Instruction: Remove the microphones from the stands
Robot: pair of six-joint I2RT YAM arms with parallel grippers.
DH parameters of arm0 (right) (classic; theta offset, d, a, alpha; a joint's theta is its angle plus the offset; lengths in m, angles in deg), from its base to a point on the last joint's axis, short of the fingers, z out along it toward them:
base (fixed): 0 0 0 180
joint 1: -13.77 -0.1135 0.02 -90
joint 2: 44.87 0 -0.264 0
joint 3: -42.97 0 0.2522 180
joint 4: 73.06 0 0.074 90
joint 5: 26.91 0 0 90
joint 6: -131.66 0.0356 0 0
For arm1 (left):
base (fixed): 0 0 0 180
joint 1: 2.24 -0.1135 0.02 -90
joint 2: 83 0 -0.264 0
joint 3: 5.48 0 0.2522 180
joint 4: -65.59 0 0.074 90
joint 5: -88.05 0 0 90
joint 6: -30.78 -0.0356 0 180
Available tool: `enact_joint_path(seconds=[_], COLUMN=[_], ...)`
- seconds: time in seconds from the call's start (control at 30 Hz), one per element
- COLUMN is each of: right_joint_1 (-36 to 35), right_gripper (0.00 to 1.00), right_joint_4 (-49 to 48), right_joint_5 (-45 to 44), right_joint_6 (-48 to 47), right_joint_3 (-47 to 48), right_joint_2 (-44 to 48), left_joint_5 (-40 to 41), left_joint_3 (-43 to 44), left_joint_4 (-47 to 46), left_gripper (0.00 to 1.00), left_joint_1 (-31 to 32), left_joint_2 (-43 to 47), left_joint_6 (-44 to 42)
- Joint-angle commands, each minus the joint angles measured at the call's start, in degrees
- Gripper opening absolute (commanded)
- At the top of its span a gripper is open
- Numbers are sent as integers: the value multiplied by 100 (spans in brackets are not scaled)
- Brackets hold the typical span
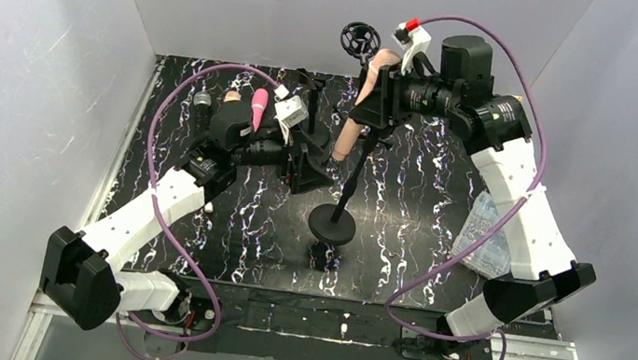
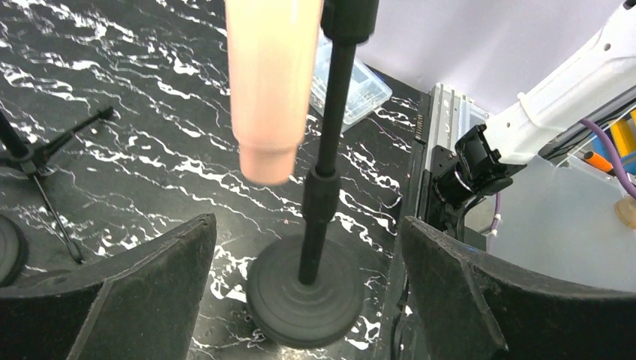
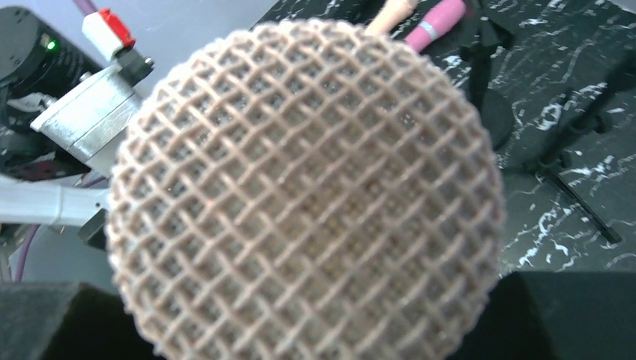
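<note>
In the lower middle of the top view, the stand [image 1: 332, 224] hangs tilted with its round base off the black marbled counter [image 1: 224, 223], its pole rising toward the upper middle. Just left of it, the left claw [image 2: 307, 225] is spread wide and empty, facing the pole. Further back, the peach microphone [image 1: 350, 133] tilts beside the pole's top, with the right claw [image 1: 382, 95] clamped just under its mesh head [image 3: 300, 195].

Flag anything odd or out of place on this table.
Nothing is damaged or spilled. The peach microphone tilts beside the stand pole. A pink microphone lies loose at the back left, and a clear plastic container sits at the table's right edge.
</note>
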Motion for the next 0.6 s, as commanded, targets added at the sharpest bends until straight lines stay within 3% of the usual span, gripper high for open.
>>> enact_joint_path(seconds=[0.0,0.33,0.57], right_joint_1=[-248,-744,-1056], right_gripper=[11,10,10], right_joint_4=[-373,-348,-778], right_joint_5=[805,338,41], right_joint_6=[-151,-679,-853], right_joint_3=[38,-485,-1269], right_joint_2=[231,393,660], left_joint_5=[-279,-1055,-1125], left_joint_3=[172,545,449], left_joint_4=[-374,-363,-121], left_gripper=[91,91,91], left_joint_1=[26,-93,-172], left_joint_2=[154,4,-164], left_joint_6=[-248,-290,-742])
